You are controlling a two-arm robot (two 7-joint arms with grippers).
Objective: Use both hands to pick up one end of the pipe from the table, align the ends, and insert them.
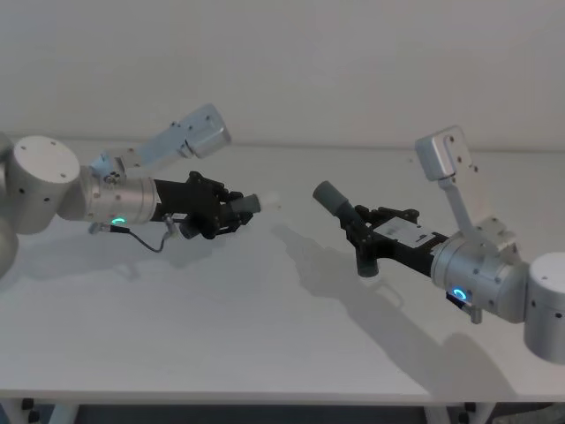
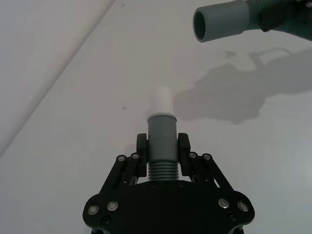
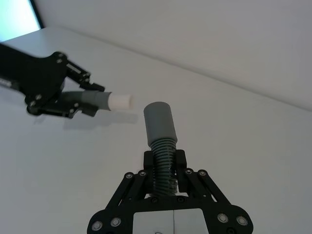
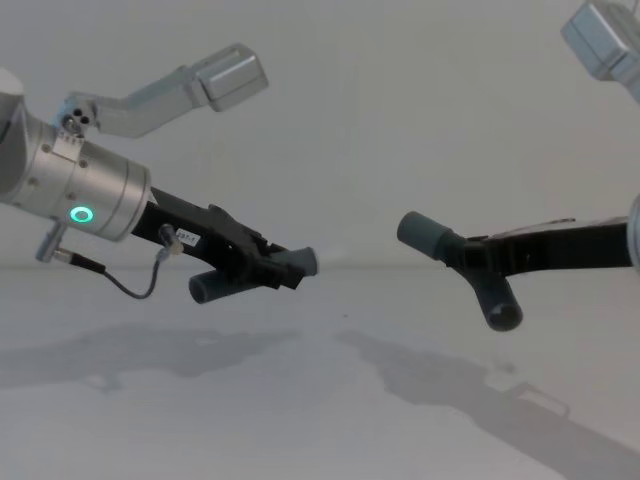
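Both pipe pieces are held in the air above the table [image 1: 265, 336]. My left gripper [image 1: 231, 212] [image 2: 163, 148] [image 4: 268, 268] is shut on the curved piece [image 2: 162, 139] [image 4: 215, 285], whose white tip [image 1: 270, 201] [image 2: 160, 100] [image 3: 120, 101] points to the right. My right gripper [image 1: 356, 230] [image 3: 165, 163] [image 4: 470, 258] is shut on the ribbed neck of the elbow piece [image 1: 334, 200] [image 3: 159, 124] [image 4: 432, 235]. Its open grey mouth [image 2: 201, 24] points past the white tip. A clear gap separates the two ends, and they do not touch.
A silver camera mount rises above each wrist [image 1: 199, 128] [image 1: 441, 155]. A thin cable [image 1: 150, 240] loops under the left wrist. The table's front edge [image 1: 265, 397] runs along the bottom of the head view, with a plain wall behind.
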